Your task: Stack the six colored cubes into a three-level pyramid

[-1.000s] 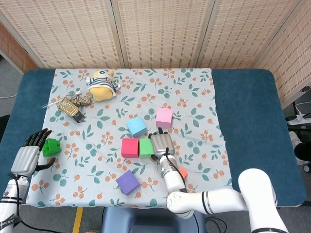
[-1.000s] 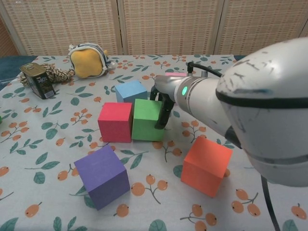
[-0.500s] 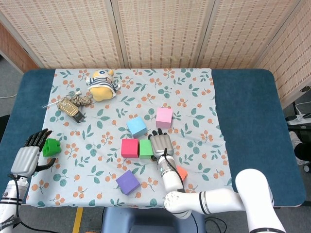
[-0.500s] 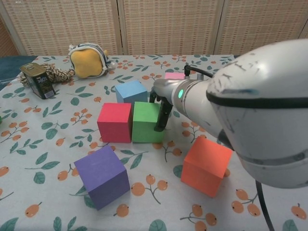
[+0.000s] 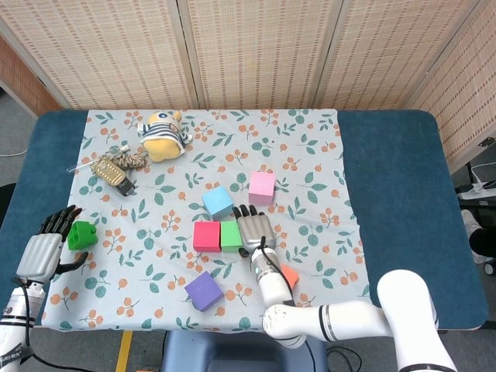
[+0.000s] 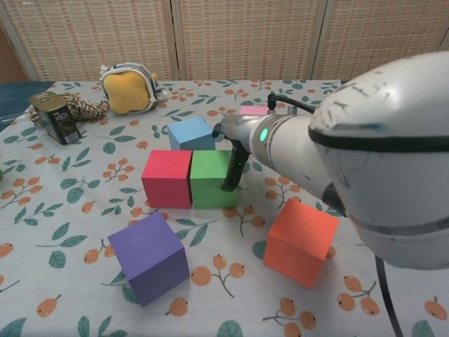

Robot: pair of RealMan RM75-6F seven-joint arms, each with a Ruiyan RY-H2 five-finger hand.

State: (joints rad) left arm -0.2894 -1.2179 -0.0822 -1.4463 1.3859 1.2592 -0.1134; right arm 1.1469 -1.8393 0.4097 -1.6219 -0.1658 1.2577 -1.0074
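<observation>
A red cube (image 5: pixel 206 235) (image 6: pixel 167 178) and a green cube (image 5: pixel 230 235) (image 6: pixel 210 178) stand side by side mid-cloth, faces touching. My right hand (image 5: pixel 252 230) (image 6: pixel 233 167) is at the green cube's right side, fingers straight and pressing on it, holding nothing. The blue cube (image 5: pixel 218 201) (image 6: pixel 191 133) sits just behind the pair, and the pink cube (image 5: pixel 262 187) (image 6: pixel 254 110) is further back right. In front lie the purple cube (image 5: pixel 204 291) (image 6: pixel 149 257) and the orange cube (image 5: pixel 290 274) (image 6: pixel 300 241), which my right arm partly hides in the head view. My left hand (image 5: pixel 46 249) rests open at the left edge.
A small green toy block (image 5: pixel 80 234) lies beside my left hand's fingers. A tin can with rope (image 5: pixel 115 172) (image 6: pixel 57 116) and a yellow plush toy (image 5: pixel 163 136) (image 6: pixel 128 87) sit at the back left. My right arm (image 6: pixel 365 168) fills the right of the chest view.
My right hand has slid a little left, and the green cube has moved with it until it touches the red cube. The left hand has not moved.
</observation>
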